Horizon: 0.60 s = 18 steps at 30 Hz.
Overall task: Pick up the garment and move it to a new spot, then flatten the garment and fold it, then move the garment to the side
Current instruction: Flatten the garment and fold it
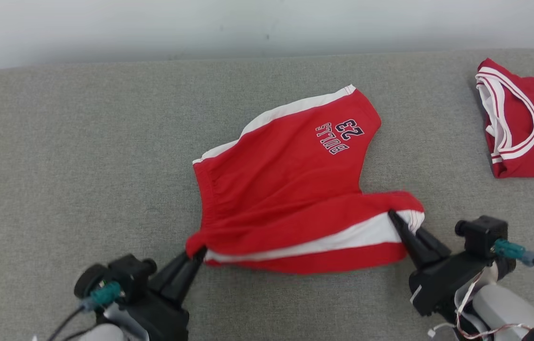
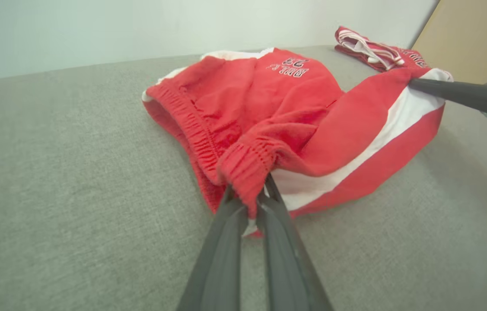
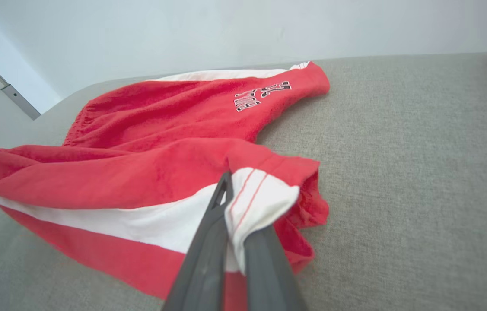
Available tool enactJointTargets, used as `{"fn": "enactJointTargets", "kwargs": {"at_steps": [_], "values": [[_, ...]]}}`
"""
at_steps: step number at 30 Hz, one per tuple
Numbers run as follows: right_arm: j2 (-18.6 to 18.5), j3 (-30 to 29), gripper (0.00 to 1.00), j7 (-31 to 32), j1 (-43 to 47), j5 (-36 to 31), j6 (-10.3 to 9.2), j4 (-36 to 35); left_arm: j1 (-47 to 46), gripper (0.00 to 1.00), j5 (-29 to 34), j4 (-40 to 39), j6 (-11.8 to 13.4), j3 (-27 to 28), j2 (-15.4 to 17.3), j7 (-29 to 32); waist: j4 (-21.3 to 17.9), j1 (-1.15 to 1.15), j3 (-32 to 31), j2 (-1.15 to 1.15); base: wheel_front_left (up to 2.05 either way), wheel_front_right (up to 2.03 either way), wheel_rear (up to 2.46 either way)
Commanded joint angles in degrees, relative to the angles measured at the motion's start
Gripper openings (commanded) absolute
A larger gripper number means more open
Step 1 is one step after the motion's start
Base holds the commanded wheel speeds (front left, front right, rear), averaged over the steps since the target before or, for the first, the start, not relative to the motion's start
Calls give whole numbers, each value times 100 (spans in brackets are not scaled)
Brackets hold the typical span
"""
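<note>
The garment [image 1: 290, 184] is a pair of red shorts with white side stripes and a dark "BULLS 23" print, lying in the middle of the grey padded surface [image 1: 82, 156]. Its near leg is lifted slightly. My left gripper [image 1: 199, 254] is shut on the waistband corner at the near left; in the left wrist view the gathered elastic [image 2: 247, 168] sits pinched between the fingers [image 2: 226, 242]. My right gripper [image 1: 395, 219] is shut on the hem corner at the near right, where white striped cloth [image 3: 260, 203] bunches between its fingers [image 3: 208, 242].
A second red and white garment [image 1: 522, 123], a jersey, lies at the far right edge of the surface. A pale wall [image 1: 248, 23] runs behind the surface. Bare grey surface stretches to the left and along the near edge.
</note>
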Motion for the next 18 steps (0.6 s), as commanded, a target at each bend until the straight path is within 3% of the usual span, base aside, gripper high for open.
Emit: {"fn": "enactJointTargets", "kwargs": {"at_steps": [1,9,18], "values": [[-60,-35,0,-40,-100,72,-17,-105,-118,0,-54,-154,9,91,57,1,-4,0,-23,-1,0,0,0],[-259,-366,0,-55,-631,399,-17,-721,-940,0,-635,-761,9,530,228,1,9,0,33,-1,0,0,0],[-128,-774,0,613,-2486,737,-17,-827,-3661,0,-1606,-603,9,-47,638,363,-98,0,802,-1,0,0,0]]}}
